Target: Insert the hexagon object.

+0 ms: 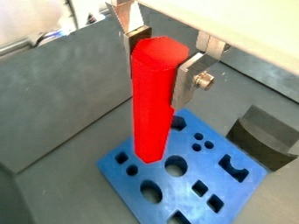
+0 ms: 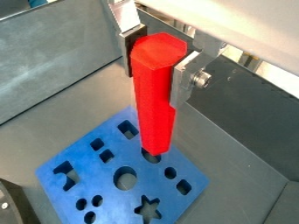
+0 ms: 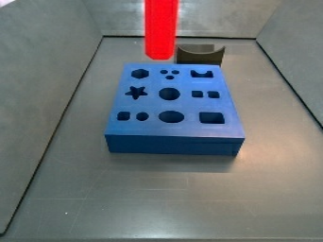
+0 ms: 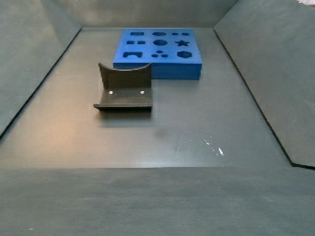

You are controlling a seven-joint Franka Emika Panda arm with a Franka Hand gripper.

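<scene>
One tool (image 1: 158, 61) gripping hexagon object (image 1: 153, 101), grey floor (image 4: 185, 138)

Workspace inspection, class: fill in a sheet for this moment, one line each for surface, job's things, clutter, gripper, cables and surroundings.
Surface: grey floor, bare apart from the pieces.
Job's things: red rod held upright above the blue block, its lower end near the block's top in both wrist views; whether it has entered a hole cannot be told.
Clutter: dark grey notched block on the floor beside the blue block.
Gripper: gripper above the blue block, shut on the red rod's upper part.
Cables: nothing seen.
Surroundings: grey walls around the floor.
</scene>
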